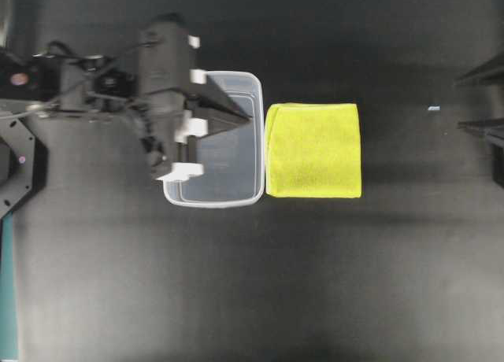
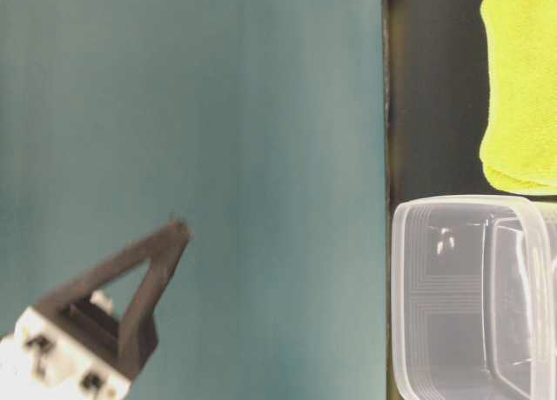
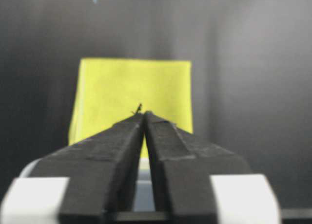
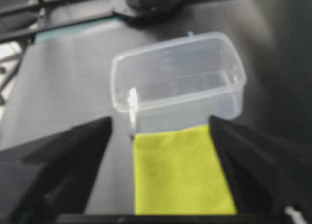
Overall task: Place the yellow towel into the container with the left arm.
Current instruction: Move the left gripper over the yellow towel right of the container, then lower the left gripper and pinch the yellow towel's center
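the left gripper (image 3: 145,118) has its two black fingers pressed together with nothing between them, their tips meeting in a point aimed at the yellow towel (image 3: 132,100). in the overhead view this gripper (image 1: 246,118) hangs over the container (image 1: 248,193), its tips over the tub's towel-side edge, while the left arm (image 1: 161,79) reaches in level from the left edge — black body, white clips, cables trailing behind. from table level the gripper (image 2: 178,230) shows as a dark triangular finger on a white base, held clear above the tub (image 2: 418,243).

the yellow towel (image 1: 313,150) lies flat and folded on the black table (image 1: 252,283), just beside the container on the side away from the left arm — whether they touch, i cannot tell. the container stands upright.

the right gripper (image 4: 161,129) stands wide apart, its dark fingers (image 4: 63,151) framing the towel (image 4: 180,173) and the tub (image 4: 178,80) beyond it.
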You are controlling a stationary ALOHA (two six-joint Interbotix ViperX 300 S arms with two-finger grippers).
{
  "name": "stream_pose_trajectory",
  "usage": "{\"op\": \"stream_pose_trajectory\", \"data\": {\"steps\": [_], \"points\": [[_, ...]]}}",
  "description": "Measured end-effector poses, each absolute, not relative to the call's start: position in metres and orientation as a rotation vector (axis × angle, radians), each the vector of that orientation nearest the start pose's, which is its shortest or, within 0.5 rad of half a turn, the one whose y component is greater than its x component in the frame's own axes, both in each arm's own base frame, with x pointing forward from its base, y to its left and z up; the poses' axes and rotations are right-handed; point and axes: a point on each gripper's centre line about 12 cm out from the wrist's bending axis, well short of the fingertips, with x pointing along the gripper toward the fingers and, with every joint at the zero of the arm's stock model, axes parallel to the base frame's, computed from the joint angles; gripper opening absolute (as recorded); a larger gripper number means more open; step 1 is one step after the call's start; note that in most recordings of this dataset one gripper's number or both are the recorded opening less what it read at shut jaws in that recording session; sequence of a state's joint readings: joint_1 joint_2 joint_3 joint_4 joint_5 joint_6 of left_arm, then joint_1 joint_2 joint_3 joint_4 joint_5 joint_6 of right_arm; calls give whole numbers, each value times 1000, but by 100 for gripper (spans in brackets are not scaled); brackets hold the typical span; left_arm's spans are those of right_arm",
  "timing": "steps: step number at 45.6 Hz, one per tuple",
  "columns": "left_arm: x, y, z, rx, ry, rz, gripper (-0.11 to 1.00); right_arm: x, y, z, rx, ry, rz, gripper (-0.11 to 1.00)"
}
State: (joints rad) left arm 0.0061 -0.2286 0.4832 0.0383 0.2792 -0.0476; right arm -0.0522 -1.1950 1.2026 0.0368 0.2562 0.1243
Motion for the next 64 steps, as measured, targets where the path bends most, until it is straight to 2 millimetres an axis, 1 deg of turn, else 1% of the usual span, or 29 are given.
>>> {"op": "stream_pose_trajectory", "data": {"steps": [7,10,13,21,26,31,37,40,45,56,64], "points": [[410,6,285,-9,693,30,67,155,-7,260,159,249,-64,79],[423,7,280,-6,763,33,82,154,-8,262,159,236,-66,79],[434,8,272,5,839,33,90,153,-8,263,159,224,-69,79],[471,10,251,86,961,-4,90,150,-9,276,156,130,-65,79],[492,12,231,123,1035,-25,90,149,-9,283,154,68,-62,79],[507,14,208,135,1106,-34,90,148,-9,287,153,40,-61,79],[521,20,184,139,1144,-34,90,148,-9,287,156,35,-61,79],[526,23,174,142,1148,-35,90,148,-9,288,154,34,-61,79],[532,25,151,149,1174,-41,90,148,-8,287,156,35,-59,79],[534,25,107,152,1247,-54,90,148,-8,288,157,34,-59,79],[535,25,101,153,1244,-54,89,148,-8,288,156,32,-59,79]]}}
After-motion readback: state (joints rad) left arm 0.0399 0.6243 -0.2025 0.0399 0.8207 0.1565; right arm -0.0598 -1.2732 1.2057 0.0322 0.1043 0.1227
